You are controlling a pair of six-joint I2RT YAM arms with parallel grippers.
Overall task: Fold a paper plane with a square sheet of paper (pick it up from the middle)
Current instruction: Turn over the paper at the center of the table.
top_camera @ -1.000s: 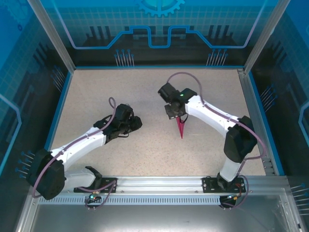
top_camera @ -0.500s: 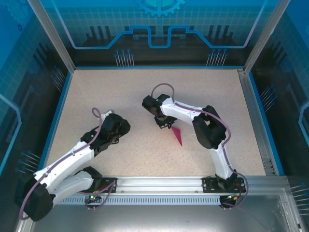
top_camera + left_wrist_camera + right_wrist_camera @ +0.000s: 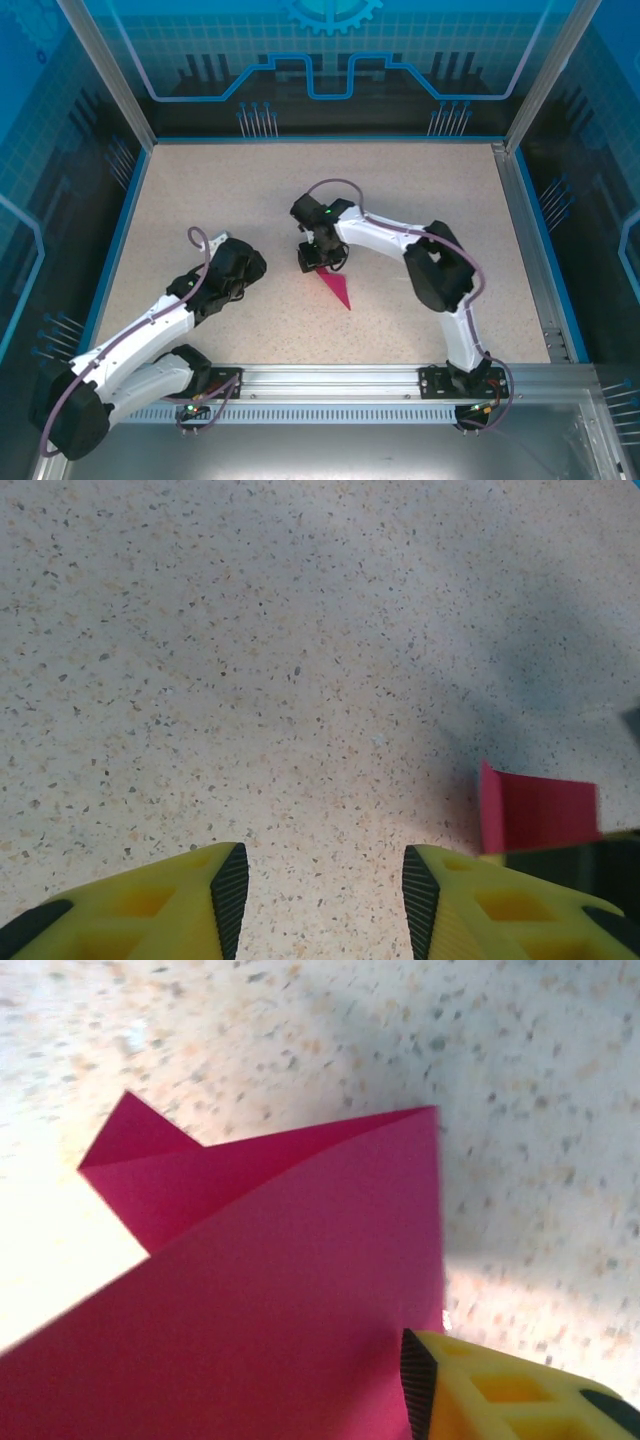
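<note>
The paper plane (image 3: 334, 288) is a narrow magenta dart lying on the speckled table, its tip pointing to the near right. My right gripper (image 3: 318, 259) hovers at its wide tail end. In the right wrist view the folded pink paper plane (image 3: 250, 1290) covers the left finger, while the right finger's pad (image 3: 414, 1385) stands wide beside the paper's edge, so the jaws are open. My left gripper (image 3: 246, 264) is a hand's width left of the plane, open (image 3: 318, 888) over bare table, with the plane's tail (image 3: 540, 813) at its right.
The speckled table (image 3: 200, 200) is walled by blue rails and transparent panels on the left, far and right sides. An aluminium rail (image 3: 330, 380) carrying both arm bases runs along the near edge.
The right arm swung left and down with the plane and its jaws opened; the plane's folds still stand up. The left arm drew back towards the near left and its jaws widened.
</note>
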